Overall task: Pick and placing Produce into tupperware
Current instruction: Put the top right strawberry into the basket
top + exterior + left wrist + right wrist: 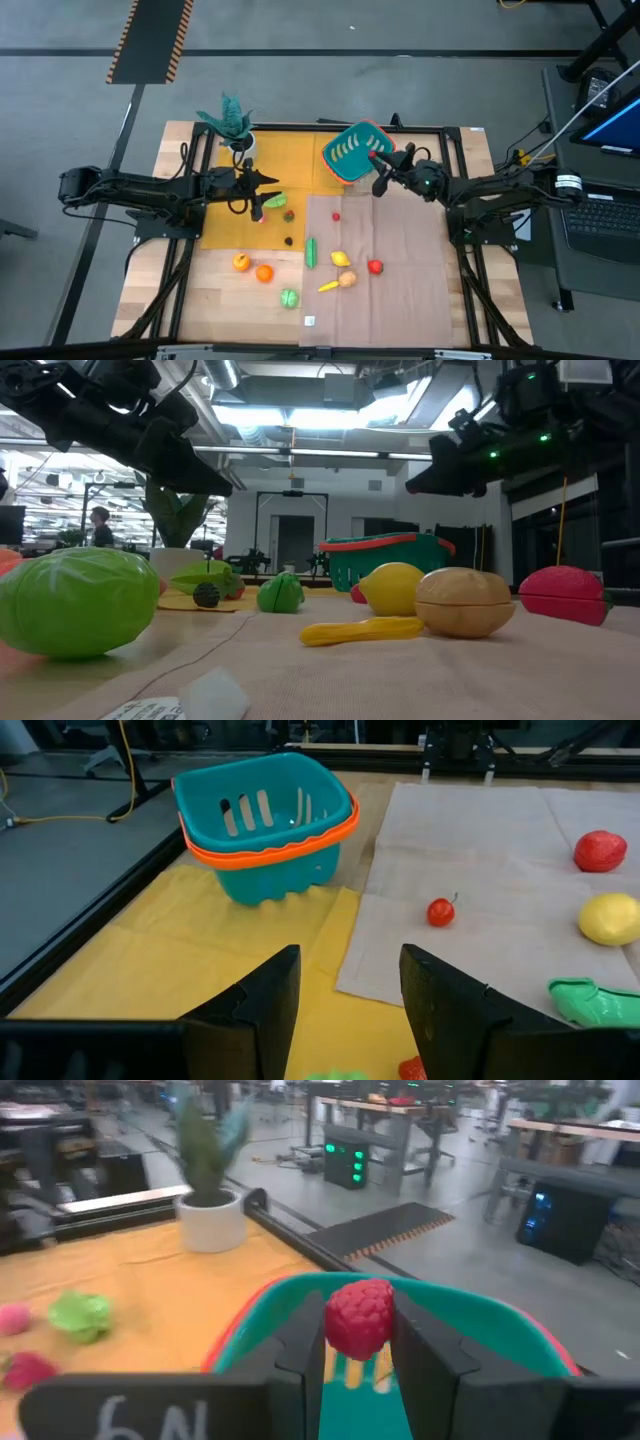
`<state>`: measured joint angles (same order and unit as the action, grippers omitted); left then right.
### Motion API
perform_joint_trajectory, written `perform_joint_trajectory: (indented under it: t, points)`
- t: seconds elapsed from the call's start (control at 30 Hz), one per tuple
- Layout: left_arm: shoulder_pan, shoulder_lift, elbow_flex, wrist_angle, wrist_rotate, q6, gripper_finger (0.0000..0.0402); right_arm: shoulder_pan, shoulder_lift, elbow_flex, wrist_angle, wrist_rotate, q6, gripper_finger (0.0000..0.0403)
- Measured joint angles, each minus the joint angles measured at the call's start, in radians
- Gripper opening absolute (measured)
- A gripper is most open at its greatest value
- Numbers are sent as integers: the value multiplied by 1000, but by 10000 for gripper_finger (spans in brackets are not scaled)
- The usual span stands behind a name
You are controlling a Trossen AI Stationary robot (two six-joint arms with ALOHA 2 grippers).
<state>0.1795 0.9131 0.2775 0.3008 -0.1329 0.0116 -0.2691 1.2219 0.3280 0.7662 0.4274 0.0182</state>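
we see the right claw point(358, 1342) gripping a red bumpy toy raspberry point(358, 1318) directly over the teal orange-rimmed plastic tupperware point(480, 1330); left claw point(348, 995) open.

Bright even overhead light, ceiling fixtures point(300, 415) glaring, soft shadows, near green vegetable point(78, 603) blurred, wrist backgrounds soft

- You had a teal tupperware point(262, 830) with an orange-red rim and pale slots.
- Your red raspberry point(358, 1318) sat between dark fingers point(300, 1350).
- The far cloth point(285, 160) was yellow, the near one point(390, 270) beige.
- A lemon point(392, 588) was yellow, a cabbage point(78, 602) green.
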Motion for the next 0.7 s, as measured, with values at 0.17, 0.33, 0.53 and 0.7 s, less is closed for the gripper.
perform_joint_trajectory:
  t: [0.17,0.33,0.53,0.7]
  points:
    - [0,0,0,0,0,0,165,-64,81,65,-24,-36,14,96]
    - [0,0,0,0,0,7,165,-110,152,142,-28,-66,1,96]
    - [0,0,0,-1,0,26,165,-169,218,237,-78,-111,-23,96]
    - [-1,0,0,-1,0,26,165,-209,238,344,-243,-171,-20,96]
